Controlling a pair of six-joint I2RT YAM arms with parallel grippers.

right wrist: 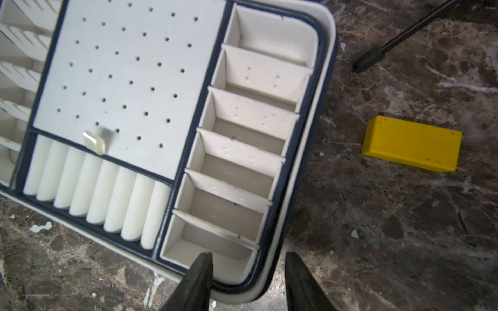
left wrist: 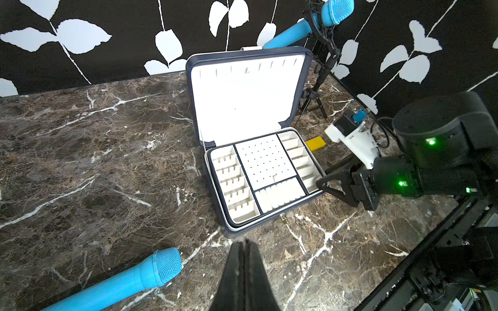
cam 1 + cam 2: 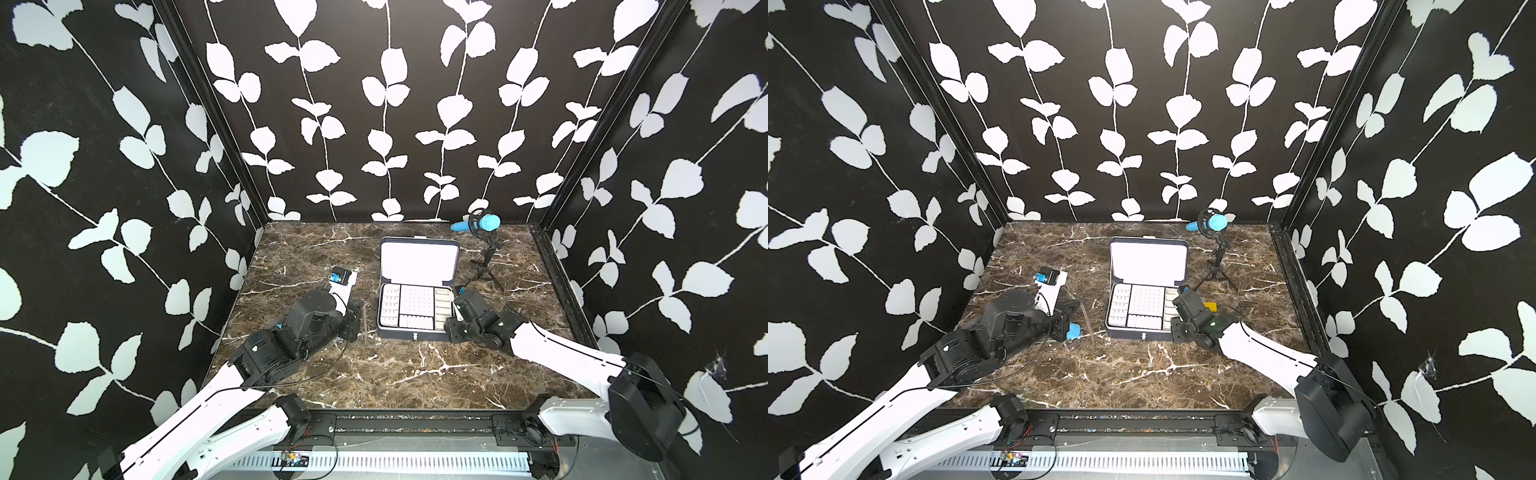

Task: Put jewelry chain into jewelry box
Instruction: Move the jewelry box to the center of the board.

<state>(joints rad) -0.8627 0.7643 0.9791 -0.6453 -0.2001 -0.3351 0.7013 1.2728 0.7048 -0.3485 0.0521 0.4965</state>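
One thin silvery jewelry chain point(image 3: 364, 318) is hanging from the left jaws over the marbled bench point(image 3: 374, 374), just left of the open jewelry box point(image 3: 415, 334). It is not touching the box's left wall; both top views are showing the chain point(image 3: 1087, 321). The left jaws are holding up that chain, with the left arm point(image 3: 309, 322) reaching in high over the bench. In the left wrist view their fingers point(image 2: 234, 269) are pressing flat together, no gap between them, and pointing toward the box's front left corner. The chain isn't showing in that view.

Over at the box's front right corner, the right jaws are standing well apart. In the right wrist view one finger point(image 1: 198, 282) is hanging over the frontmost compartment of the right-hand column in the white tray point(image 1: 129, 67). The other is hanging outside the navy wall, so the jaws are straddling the rim at that corner. They're clamping nothing: a gap is showing between the inner finger and the wall. The whole box is sitting between these jaws and the chain. The lid point(image 3: 419, 259) is standing open at the back of the box, and a yellow block point(image 1: 412, 142) is lying on the bench just right of the box.
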